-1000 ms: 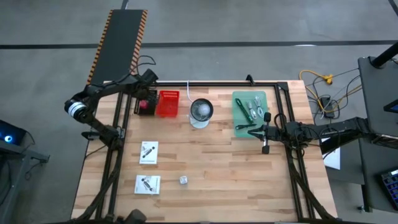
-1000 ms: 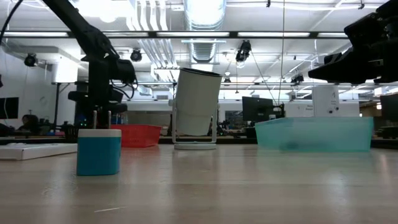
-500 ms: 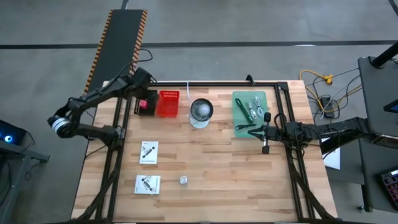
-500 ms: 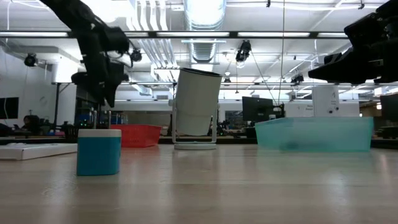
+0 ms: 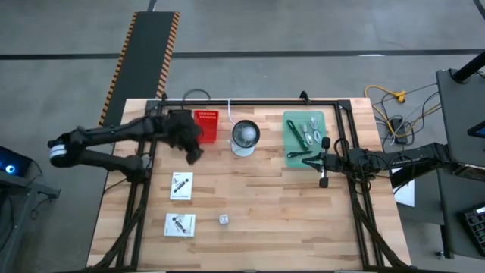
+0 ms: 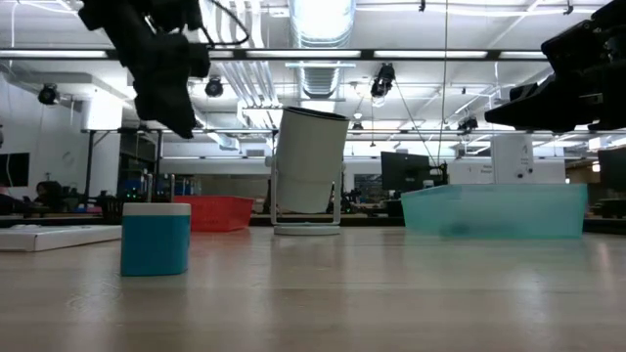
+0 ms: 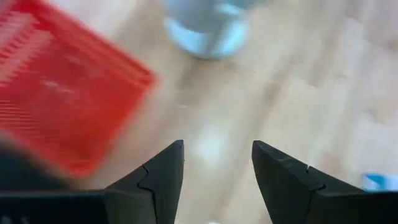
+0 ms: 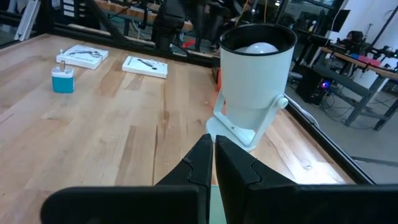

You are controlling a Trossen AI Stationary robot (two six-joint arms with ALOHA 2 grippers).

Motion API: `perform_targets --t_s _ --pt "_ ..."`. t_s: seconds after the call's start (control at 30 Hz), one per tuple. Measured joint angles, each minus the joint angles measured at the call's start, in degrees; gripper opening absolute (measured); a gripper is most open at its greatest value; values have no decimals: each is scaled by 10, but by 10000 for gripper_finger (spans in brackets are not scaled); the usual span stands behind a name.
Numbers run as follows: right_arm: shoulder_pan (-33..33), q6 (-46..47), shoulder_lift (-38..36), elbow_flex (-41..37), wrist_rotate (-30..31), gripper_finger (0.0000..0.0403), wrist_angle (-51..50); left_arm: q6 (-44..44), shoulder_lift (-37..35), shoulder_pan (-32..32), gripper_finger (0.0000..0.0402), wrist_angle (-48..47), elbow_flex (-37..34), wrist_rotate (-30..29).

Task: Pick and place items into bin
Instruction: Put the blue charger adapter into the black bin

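Note:
My left gripper (image 5: pixel 192 154) hangs open above the bare wood just near of the red bin (image 5: pixel 205 125), holding nothing; its fingers frame the table in the left wrist view (image 7: pixel 217 146). Two white cards (image 5: pixel 181 185) (image 5: pixel 179 224) and a small cube (image 5: pixel 223 219) lie flat on the near half of the table. Silvery metal pieces (image 5: pixel 307 130) and a green strip (image 5: pixel 293 133) lie in the green tray (image 5: pixel 305 115). My right gripper (image 8: pixel 211 158) is shut and waits over the tray's near edge. The red cube is not seen.
A white cylinder on a stand (image 5: pixel 245 136) stands between the red bin and the green tray. Black frame rails (image 5: pixel 144 197) (image 5: pixel 356 212) run along both table sides. Open wood (image 5: pixel 265 197) lies between the cards and the right arm.
My left arm has swung from the far-left corner beside the red bin toward the near edge and rightward, rising and tipping as it went; its gripper now hangs over the wood in front of the bin. My right arm has kept still.

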Motion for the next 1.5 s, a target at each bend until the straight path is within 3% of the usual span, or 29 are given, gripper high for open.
perform_targets --t_s 0.37,0.6,0.93,1.17,1.37,1.5 --pt "0 7 0 0 0 8 0 -51 91 -307 173 130 19 0" --pt "0 8 0 0 0 8 0 -63 193 -427 173 214 60 -23" --pt "0 25 0 0 0 8 0 -147 309 -442 173 163 134 -44" --pt "0 26 0 0 0 8 0 -145 324 -442 173 144 141 -38" --pt "0 26 0 0 0 8 0 -91 325 -439 174 145 139 -37" --pt "0 24 0 0 0 8 0 -90 325 -436 195 145 139 -38"
